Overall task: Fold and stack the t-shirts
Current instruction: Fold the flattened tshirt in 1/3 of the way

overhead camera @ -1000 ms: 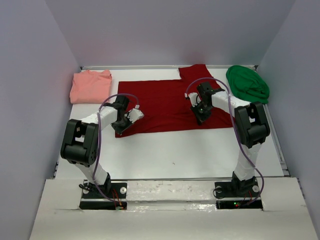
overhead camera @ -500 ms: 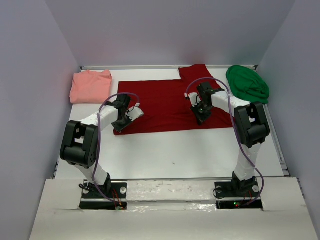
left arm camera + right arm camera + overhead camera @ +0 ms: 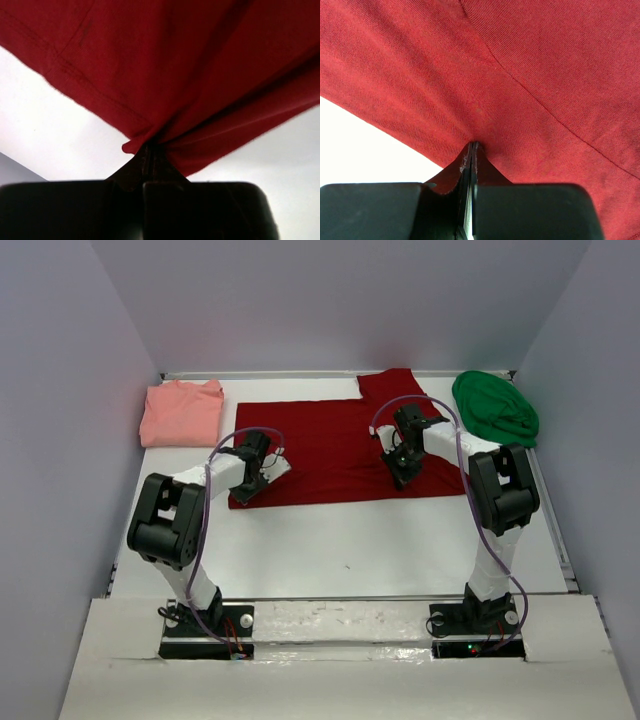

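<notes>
The white table showed open surface along its near side. The dark red cloth t-shirt lay flat across the middle, its long axis running left to right, between the folded salmon-pink shirt at far left and the bunched bright green shirt at far right. The left gripper was clamped on the red shirt's near-left corner, and the right gripper on its near edge further right. The coming fold probably went away from the arms.
</notes>
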You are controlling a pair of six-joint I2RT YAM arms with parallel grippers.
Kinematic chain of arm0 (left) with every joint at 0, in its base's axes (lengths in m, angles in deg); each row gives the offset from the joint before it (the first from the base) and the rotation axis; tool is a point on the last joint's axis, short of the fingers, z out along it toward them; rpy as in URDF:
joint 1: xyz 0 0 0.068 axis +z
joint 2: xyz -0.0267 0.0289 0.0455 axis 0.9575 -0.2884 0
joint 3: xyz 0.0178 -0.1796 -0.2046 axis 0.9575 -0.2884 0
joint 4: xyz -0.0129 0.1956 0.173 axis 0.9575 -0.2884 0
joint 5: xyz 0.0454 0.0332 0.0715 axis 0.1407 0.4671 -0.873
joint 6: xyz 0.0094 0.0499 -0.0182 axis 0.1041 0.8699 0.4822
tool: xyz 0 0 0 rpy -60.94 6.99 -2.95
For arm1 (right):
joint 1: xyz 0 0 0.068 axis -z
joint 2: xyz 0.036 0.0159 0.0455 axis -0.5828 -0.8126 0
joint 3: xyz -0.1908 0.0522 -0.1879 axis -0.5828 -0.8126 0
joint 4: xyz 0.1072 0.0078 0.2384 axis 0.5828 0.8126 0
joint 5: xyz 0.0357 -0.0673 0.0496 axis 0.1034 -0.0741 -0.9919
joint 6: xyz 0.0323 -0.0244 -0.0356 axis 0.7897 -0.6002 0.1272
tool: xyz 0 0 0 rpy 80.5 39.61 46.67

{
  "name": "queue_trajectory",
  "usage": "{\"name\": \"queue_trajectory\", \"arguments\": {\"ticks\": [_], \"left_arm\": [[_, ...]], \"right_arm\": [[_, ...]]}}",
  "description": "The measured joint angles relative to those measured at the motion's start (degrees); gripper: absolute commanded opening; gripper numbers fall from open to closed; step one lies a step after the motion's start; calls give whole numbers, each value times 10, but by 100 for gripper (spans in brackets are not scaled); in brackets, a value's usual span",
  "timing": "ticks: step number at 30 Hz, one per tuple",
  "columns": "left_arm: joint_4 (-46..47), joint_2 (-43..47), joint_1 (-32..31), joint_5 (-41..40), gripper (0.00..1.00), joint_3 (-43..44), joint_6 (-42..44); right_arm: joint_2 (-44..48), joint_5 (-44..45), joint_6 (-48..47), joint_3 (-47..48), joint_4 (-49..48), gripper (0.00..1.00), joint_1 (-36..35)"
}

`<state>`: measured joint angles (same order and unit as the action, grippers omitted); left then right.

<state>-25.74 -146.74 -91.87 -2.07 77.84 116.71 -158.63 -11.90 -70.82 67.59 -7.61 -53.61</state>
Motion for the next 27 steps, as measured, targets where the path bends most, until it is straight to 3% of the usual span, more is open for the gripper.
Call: {"name": "queue_trajectory", "arguments": {"ticks": [1,3,6,7,11,27], "left_arm": [[7,-9,0,-3,0,0,-2],[16,-26,-1,-15,9,0,-7],[23,-29,-7,-31,25,0,-13],[25,-30,-8,-35,36,0,-13],[38,-30,-10,-59,52,0,-14],[-3,2,-12,-124,54,49,-31]], "right_arm": [[0,0,0,0,0,0,0],[0,0,0,0,0,0,0],[0,0,0,0,0,0,0],[0,0,0,0,0,0,0],[0,0,0,0,0,0,0],[0,0,-2,0,0,0,0]]}}
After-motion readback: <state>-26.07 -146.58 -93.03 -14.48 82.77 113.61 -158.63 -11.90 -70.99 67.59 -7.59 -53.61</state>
